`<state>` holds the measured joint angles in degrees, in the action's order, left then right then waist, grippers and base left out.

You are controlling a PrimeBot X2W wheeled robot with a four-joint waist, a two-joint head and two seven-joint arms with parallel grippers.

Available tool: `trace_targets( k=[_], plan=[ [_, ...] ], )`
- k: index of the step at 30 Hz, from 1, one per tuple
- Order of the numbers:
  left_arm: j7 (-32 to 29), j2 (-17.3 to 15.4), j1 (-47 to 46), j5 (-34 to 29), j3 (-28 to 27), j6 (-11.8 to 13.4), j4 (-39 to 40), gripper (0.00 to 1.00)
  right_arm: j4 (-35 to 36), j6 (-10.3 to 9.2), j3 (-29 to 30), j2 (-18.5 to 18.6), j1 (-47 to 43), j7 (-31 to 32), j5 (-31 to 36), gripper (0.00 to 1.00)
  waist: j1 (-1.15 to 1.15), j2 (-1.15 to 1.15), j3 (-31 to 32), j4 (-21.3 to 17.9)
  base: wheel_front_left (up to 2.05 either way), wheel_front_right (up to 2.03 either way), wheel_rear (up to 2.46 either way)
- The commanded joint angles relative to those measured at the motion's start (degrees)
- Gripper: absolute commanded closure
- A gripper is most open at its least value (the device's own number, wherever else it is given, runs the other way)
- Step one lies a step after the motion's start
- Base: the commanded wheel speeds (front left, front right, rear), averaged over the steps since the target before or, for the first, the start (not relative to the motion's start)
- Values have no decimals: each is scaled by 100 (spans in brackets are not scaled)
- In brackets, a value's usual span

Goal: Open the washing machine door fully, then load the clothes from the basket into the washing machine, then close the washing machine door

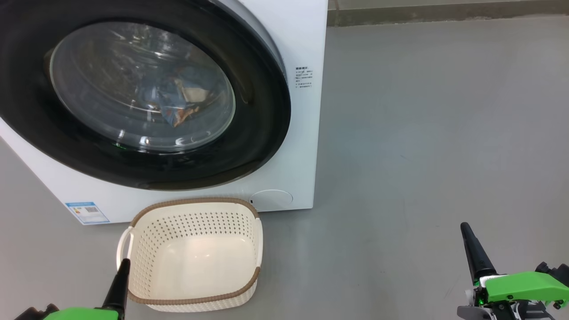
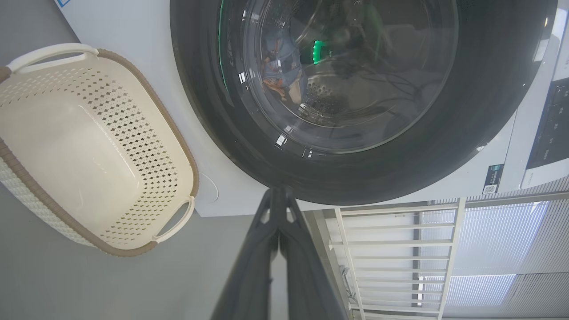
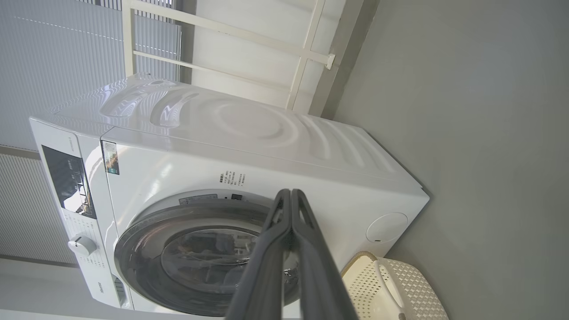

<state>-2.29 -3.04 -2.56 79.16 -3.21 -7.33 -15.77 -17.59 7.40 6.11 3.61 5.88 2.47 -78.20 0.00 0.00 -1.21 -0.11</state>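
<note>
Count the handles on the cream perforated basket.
2. One handle on the end of the cream-white perforated plastic basket nearest the small blue label sticker; the other handle on the end by the round white cover. None seems hidden.

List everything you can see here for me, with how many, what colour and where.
washing machine: one, white, standing on the floor
washing machine door: one, glossy black rim around clear glass, shut on the machine's front
clothes: count unclear, light blue with orange-brown, inside the drum behind the glass
basket: one, cream with brown rim, empty, on the floor in front of the machine
label sticker: one, blue, low on the machine's front
round cover: one, white, low on the front near the basket
knob: one, white, on the control panel
floor: grey, all around
left gripper: one, dark fingers, green body, shut, by the basket's near corner
right gripper: one, same colours, shut, over bare floor
</note>
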Motion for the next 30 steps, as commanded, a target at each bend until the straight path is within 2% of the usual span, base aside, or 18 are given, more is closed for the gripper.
trace_targets(
  k=[1,22,30],
  plan=[
    [-61,-77,-253,190,-200,-14,156,100,196,8,-73,0,48,63,-203,100,0,0,10,1,0,0,0],
    [-401,-1,-360,1301,-312,-15,172,100,355,9,43,-72,31,401,-1379,100,0,0,102,10,0,0,0],
    [-408,2,-362,1312,-316,-15,172,100,357,9,44,-73,31,404,-1395,100,0,0,103,11,0,0,0]
  ],
)
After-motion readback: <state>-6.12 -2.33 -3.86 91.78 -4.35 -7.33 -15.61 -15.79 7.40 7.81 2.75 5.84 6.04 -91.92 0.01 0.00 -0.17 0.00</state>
